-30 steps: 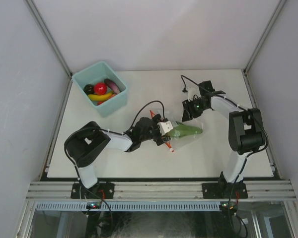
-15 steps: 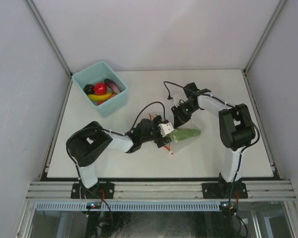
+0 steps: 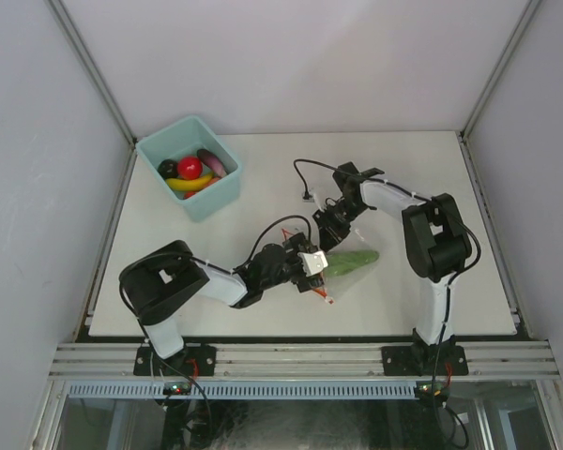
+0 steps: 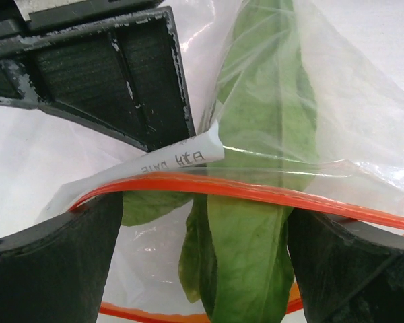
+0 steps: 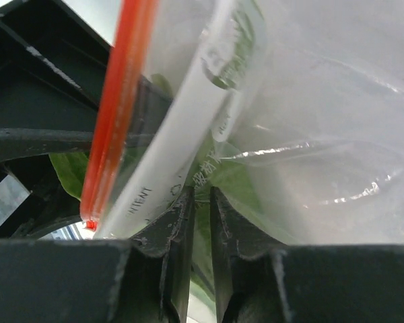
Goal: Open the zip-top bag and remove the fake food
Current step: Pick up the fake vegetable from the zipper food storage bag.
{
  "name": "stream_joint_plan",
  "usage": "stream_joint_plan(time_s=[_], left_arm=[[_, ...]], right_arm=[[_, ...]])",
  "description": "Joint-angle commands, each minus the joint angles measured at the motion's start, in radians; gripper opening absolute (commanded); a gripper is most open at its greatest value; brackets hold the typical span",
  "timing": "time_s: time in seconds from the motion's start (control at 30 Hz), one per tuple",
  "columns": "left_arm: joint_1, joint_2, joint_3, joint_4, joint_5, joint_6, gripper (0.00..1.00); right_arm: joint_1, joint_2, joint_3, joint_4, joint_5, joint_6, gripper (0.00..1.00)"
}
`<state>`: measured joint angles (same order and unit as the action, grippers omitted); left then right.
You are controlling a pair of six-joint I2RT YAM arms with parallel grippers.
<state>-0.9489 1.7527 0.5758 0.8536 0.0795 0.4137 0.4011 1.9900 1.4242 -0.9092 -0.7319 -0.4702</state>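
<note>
Right jaws pinching zip-top bag (image 3: 342, 261) mouth, green leaf (image 4: 256, 202) inside

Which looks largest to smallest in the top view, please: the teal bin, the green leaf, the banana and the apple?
1. Teal bin
2. Green leaf, lying inside the bag
3. Banana
4. Apple

All lie at about table level, so nearness hardly skews this.

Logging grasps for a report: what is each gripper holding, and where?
Only the right one holds the clear plastic zip-top bag at its mouth: right gripper pinches one wall, left gripper is open at the orange-red zip strip.
</note>
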Motion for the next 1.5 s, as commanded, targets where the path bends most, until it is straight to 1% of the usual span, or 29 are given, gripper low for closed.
stream_joint_plan(time_s=[0.0,0.03,0.1,0.17,0.2,0.23,0.33,0.37,0.47,0.5,0.53,0.6,0.63,0.67,0.73,0.87,0.93,0.97,1.0,1.03,1.1,1.13,1.2,1.3,1.4,1.47], left_arm=[[-0.001,-0.017,0.016,0.100,-0.041,-0.001,1.00],[-0.001,-0.012,0.020,0.094,-0.045,-0.011,1.00],[-0.001,-0.002,0.022,0.088,-0.050,-0.035,0.97],[-0.001,0.003,0.022,0.074,-0.051,-0.056,0.89],[-0.001,0.005,0.022,0.063,-0.047,-0.066,0.83],[-0.001,0.005,0.024,0.053,-0.044,-0.074,0.73],[-0.001,0.007,0.023,0.030,-0.025,-0.095,0.53],[-0.001,0.009,0.024,0.030,-0.018,-0.101,0.48],[-0.001,0.019,0.031,0.009,0.027,-0.107,0.43],[-0.001,0.024,0.040,-0.008,0.044,-0.106,0.38],[0.000,0.026,0.049,-0.031,0.059,-0.103,0.31],[0.001,0.026,0.062,-0.071,0.070,-0.108,0.12],[0.002,0.019,0.059,-0.077,0.069,-0.114,0.04],[0.004,0.008,0.052,-0.078,0.069,-0.123,0.01],[0.009,-0.020,0.039,-0.088,0.071,-0.144,0.00],[0.013,-0.074,0.048,-0.186,0.087,-0.172,0.00],[0.015,-0.090,0.055,-0.226,0.089,-0.186,0.00],[0.015,-0.098,0.056,-0.240,0.086,-0.192,0.00],[0.016,-0.106,0.054,-0.247,0.082,-0.200,0.00],[0.016,-0.113,0.051,-0.248,0.076,-0.210,0.00],[0.016,-0.128,0.043,-0.249,0.069,-0.224,0.00],[0.016,-0.135,0.040,-0.249,0.068,-0.229,0.00],[0.016,-0.146,0.036,-0.249,0.067,-0.237,0.00],[0.016,-0.156,0.032,-0.249,0.071,-0.245,0.00],[0.016,-0.166,0.032,-0.251,0.077,-0.252,0.00],[0.016,-0.177,0.030,-0.257,0.074,-0.258,0.00]], right_arm=[[0.040,0.023,0.056,-0.076,-0.098,-0.061,0.15],[0.043,0.028,0.059,-0.085,-0.112,-0.064,0.14],[0.044,0.037,0.069,-0.102,-0.131,-0.069,0.13],[0.037,0.041,0.077,-0.104,-0.130,-0.065,0.13],[0.029,0.040,0.077,-0.102,-0.131,-0.062,0.13],[0.020,0.036,0.078,-0.100,-0.135,-0.056,0.13],[-0.014,0.019,0.076,-0.103,-0.158,-0.056,0.14],[-0.027,0.011,0.075,-0.105,-0.163,-0.057,0.14],[-0.054,-0.010,0.070,-0.102,-0.175,-0.058,0.16],[-0.060,-0.016,0.069,-0.102,-0.179,-0.059,0.16],[-0.067,-0.021,0.068,-0.104,-0.181,-0.061,0.17],[-0.087,-0.036,0.070,-0.108,-0.185,-0.071,0.18],[-0.099,-0.055,0.070,-0.112,-0.190,-0.081,0.18],[-0.113,-0.075,0.069,-0.115,-0.190,-0.091,0.18],[-0.143,-0.136,0.049,-0.096,-0.184,-0.103,0.20],[-0.201,-0.283,-0.019,-0.011,-0.207,-0.124,0.24],[-0.217,-0.342,-0.059,0.047,-0.182,-0.117,0.31],[-0.221,-0.370,-0.085,0.098,-0.135,-0.095,0.34],[-0.222,-0.394,-0.113,0.156,-0.067,-0.061,0.40],[-0.225,-0.411,-0.143,0.210,-0.009,-0.044,0.49],[-0.237,-0.423,-0.186,0.271,0.029,-0.044,0.67],[-0.240,-0.416,-0.201,0.282,0.029,-0.052,0.73],[-0.240,-0.387,-0.217,0.289,0.033,-0.057,0.75],[-0.236,-0.332,-0.217,0.301,0.052,-0.034,0.75],[-0.232,-0.265,-0.209,0.308,0.076,-0.010,0.71],[-0.229,-0.220,-0.198,0.297,0.088,0.004,0.64]])
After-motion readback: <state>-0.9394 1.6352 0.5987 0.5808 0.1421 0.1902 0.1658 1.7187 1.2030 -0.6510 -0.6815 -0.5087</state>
